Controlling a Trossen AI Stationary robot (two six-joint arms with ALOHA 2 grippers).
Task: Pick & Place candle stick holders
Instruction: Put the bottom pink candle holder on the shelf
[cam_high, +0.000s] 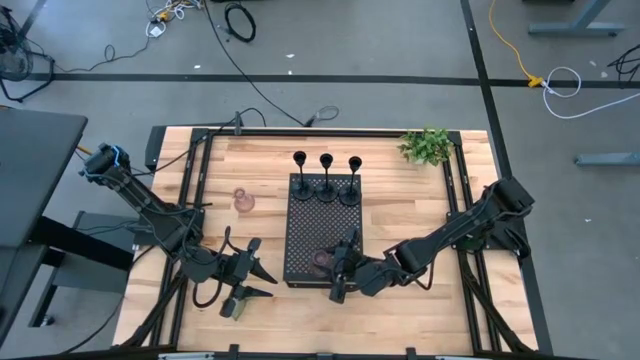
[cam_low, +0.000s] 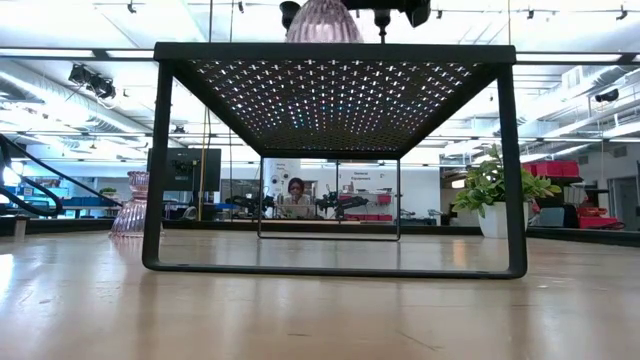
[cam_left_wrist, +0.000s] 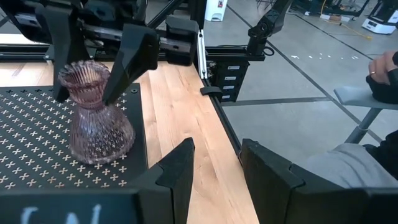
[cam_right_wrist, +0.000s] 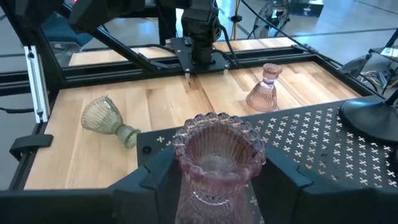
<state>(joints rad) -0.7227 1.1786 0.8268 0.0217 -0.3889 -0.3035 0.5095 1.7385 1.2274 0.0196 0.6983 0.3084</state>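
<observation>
A black perforated tray (cam_high: 300, 225) stands mid-table, with three slim black candle stick holders (cam_high: 326, 180) upright at its far end. A pinkish glass holder (cam_left_wrist: 93, 115) stands on the tray's near end with my right gripper (cam_right_wrist: 217, 177) part open around its neck. A second pinkish holder (cam_high: 244, 200) stands on its base on the wood left of the tray. An olive-green holder (cam_right_wrist: 107, 119) lies on its side near the table's front left. My left gripper (cam_left_wrist: 214, 168) hangs open beside the tray's near left corner, with nothing between its fingers. My right gripper has the pinkish holder's neck between its two open fingers (cam_left_wrist: 127, 59), one on each side. The fingers come from the table's right, slanting a little downward. The holder is upright, its flared base (cam_left_wrist: 99, 146) on the tray's perforated top.
A small leafy plant (cam_high: 428, 146) sits at the far right corner. Black frame rails (cam_high: 200, 170) run along the table's left, right and far sides. Bare wood lies between the tray and the front edge. A person sits in the room beyond the table (cam_low: 296, 192).
</observation>
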